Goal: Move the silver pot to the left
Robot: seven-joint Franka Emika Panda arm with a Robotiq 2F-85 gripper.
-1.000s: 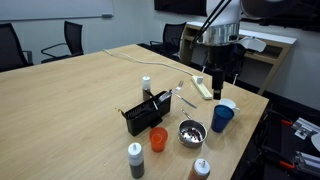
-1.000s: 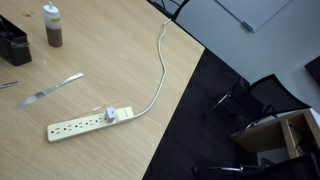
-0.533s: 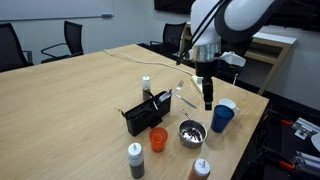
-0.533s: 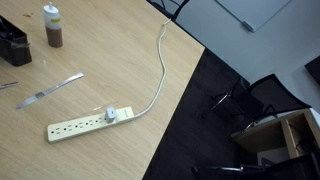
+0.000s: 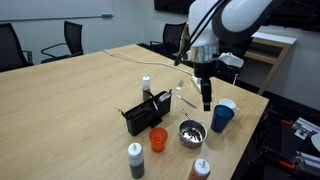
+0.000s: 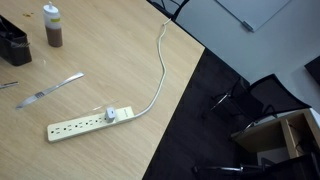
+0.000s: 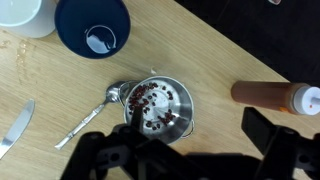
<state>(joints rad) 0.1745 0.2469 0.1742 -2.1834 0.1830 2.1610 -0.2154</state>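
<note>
Small round shiny silver pot (image 7: pixel 158 107) with a speckled dark inside, standing on a pale wooden counter (image 7: pixel 215 60). In the wrist view, off to one side of the gap between two dark robot fingers (image 7: pixel 272 142), untouched by either. Fingers spread wide, holding nothing. In an exterior view, fingers (image 5: pixel 207 98) hanging above the counter, the pot (image 5: pixel 191 131) lower down and a little off to one side.

One pot only.

Three cups:
- one dark blue round cup (image 7: pixel 93 25), just past the pot beyond the fingertips;
- one white cup (image 7: pixel 20 12), beside the blue one;
- one small orange cup (image 5: pixel 158 138), near the pot and farther from the fingers than the pot.

One metal spoon (image 7: pixel 95 112), its bowl right at the pot's rim; contact impossible to tell.

One table knife (image 7: pixel 15 128), outside the fingers on the spoon's side.

Three bottles:
- one brown bottle with a white cap (image 7: pixel 268 93), just beyond the opposite finger;
- one grey bottle (image 5: pixel 135 158), well apart from the fingers;
- one dark bottle with a white cap (image 5: pixel 146 88), well apart from the fingers.

One black open box (image 5: pixel 140 118), beside the orange cup.

One cream power strip (image 6: pixel 88 124) with a trailing cord.
</note>
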